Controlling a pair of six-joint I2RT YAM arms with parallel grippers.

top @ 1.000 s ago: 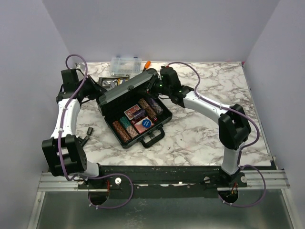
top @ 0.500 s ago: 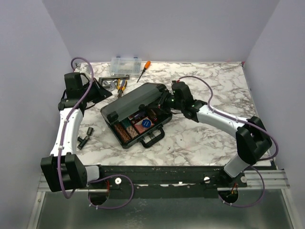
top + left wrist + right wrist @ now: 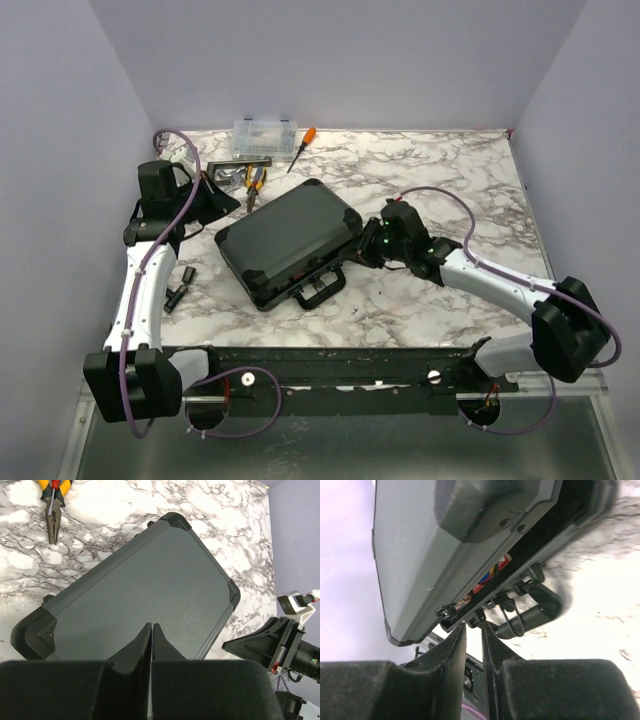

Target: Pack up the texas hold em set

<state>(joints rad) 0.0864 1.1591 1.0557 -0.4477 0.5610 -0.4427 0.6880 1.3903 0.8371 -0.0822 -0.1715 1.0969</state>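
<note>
Left claw (image 3: 151, 627) hangs at the table's left, beside the case's back-left side, fingers pressed together on nothing. Black briefcase (image 3: 288, 238) lies mid-table, set diagonally, handle (image 3: 320, 290) toward the arms. Its lid is down, though the right wrist view shows a slit along the edge with red cards (image 3: 492, 575) inside. Right claw (image 3: 472, 627) sits just beside the case's right side, fingers slightly apart, nothing between them.

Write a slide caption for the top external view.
Black hard briefcase, lid down, on the marble table; right gripper beside its corner.
</note>
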